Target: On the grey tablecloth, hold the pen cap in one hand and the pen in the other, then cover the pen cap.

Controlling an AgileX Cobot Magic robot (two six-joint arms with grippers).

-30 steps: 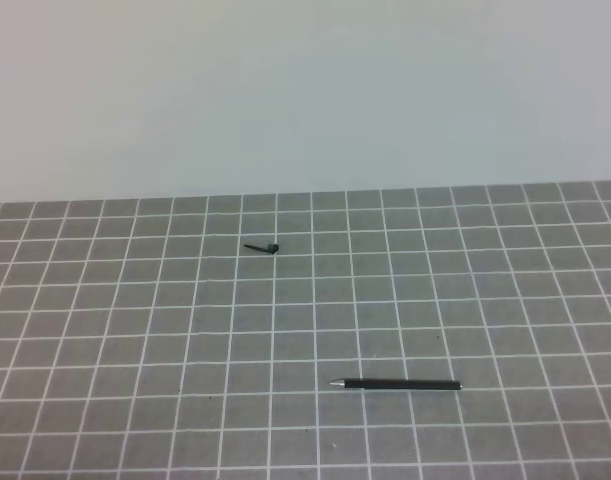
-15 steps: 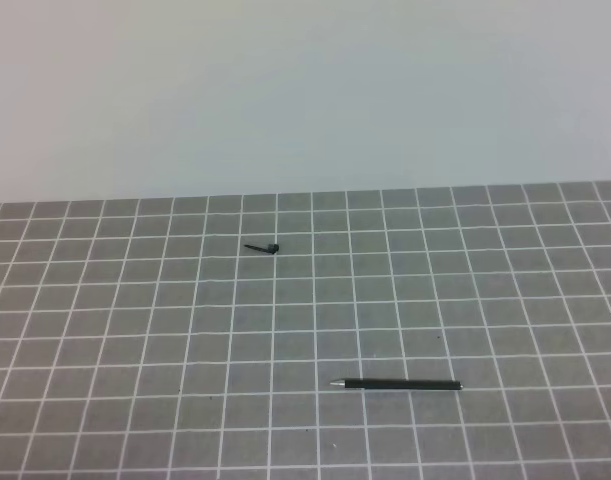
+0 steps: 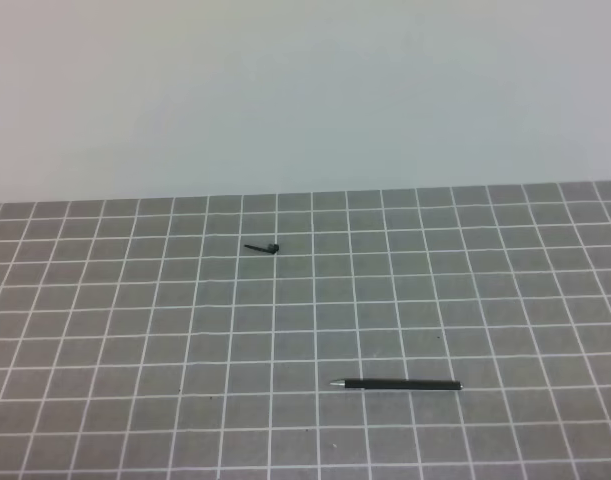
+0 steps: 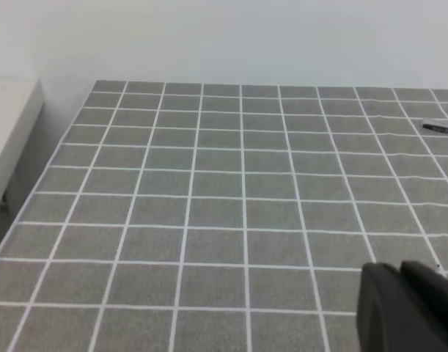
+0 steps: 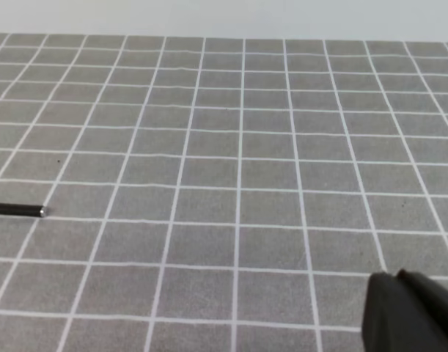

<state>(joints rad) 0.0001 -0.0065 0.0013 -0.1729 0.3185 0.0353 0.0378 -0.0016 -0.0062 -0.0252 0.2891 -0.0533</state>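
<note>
The grey tablecloth point(image 3: 135, 330) covers the table. The pen cap point(image 3: 264, 247) lies on it at the back, left of the middle, with its clip tail pointing left. The pen point(image 3: 397, 384) lies flat near the front, its silvery tip to the left. No gripper shows in the exterior high view. The left wrist view shows part of the pen point(image 4: 442, 127) cap at the far right edge and a dark part of my left gripper point(image 4: 407, 308) at the bottom right. The right wrist view shows one end of the pen at the left edge and a dark part of my right gripper point(image 5: 410, 312).
A pale wall point(image 3: 305, 90) rises behind the cloth's back edge. In the left wrist view a white ledge point(image 4: 7, 139) stands beyond the cloth's left edge.
</note>
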